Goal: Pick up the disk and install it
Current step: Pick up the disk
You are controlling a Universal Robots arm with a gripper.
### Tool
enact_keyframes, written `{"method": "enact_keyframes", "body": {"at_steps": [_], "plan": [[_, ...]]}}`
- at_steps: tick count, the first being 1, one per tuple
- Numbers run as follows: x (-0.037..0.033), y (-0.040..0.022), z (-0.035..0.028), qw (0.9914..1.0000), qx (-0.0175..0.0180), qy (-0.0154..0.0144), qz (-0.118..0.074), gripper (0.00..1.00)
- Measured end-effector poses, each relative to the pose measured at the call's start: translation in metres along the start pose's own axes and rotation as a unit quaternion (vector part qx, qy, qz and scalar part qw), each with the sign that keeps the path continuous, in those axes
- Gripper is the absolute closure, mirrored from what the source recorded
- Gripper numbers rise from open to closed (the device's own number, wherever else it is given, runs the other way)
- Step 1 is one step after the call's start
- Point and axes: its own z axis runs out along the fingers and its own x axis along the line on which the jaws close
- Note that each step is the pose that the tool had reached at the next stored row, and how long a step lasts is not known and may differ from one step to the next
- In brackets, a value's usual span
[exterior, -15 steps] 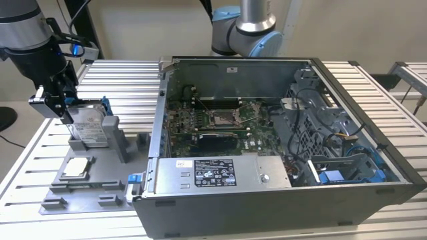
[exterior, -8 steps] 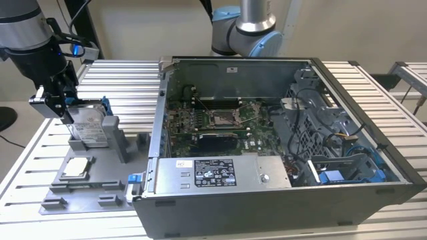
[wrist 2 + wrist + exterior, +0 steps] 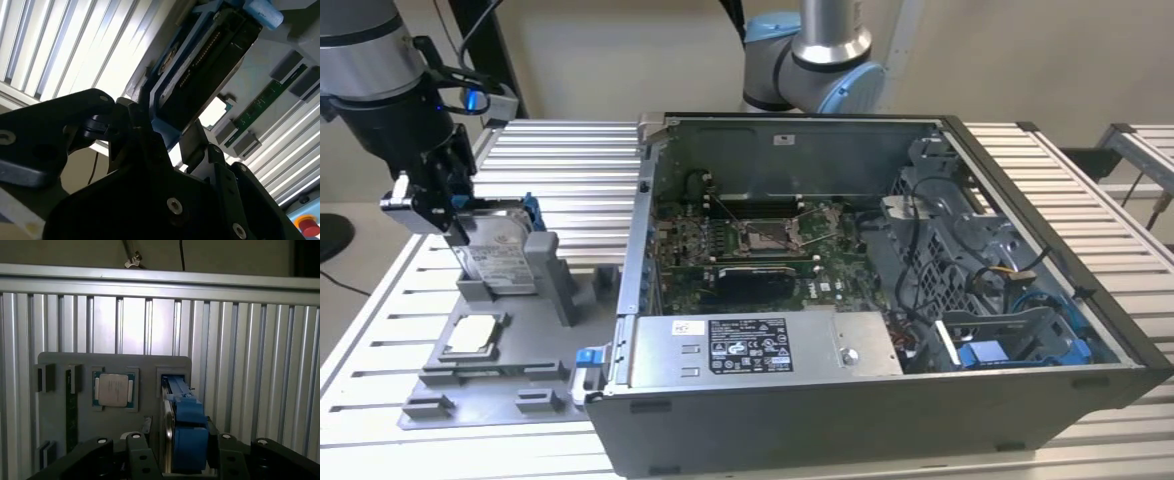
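The disk (image 3: 500, 250) stands on edge in a slot of the grey fixture plate (image 3: 494, 385) at the exterior view's left, its white label facing the exterior camera and its blue carrier along its edges. My gripper (image 3: 447, 215) comes down over its top edge, with a finger on each flat side, still open around it. In the first wrist view the blue carrier of the disk (image 3: 182, 425) runs between the black fingers of my gripper (image 3: 182, 460). The second wrist view has the disk's near end between my gripper's open fingers.
An open computer case (image 3: 1067, 370) lies at the exterior view's right, with a motherboard, a labelled power-supply box (image 3: 761, 345) and a blue drive bay (image 3: 1014, 345). A square silver chip (image 3: 474, 333) and a memory stick (image 3: 71, 415) rest on the fixture plate. Another arm's base (image 3: 814, 60) stands behind the case.
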Motion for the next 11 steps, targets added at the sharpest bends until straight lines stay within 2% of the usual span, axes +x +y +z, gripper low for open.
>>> {"method": "enact_keyframes", "body": {"at_steps": [11], "plan": [[0.0000,0.0000,0.0000,1.00000,0.0000,0.0000,0.000,0.00]]}}
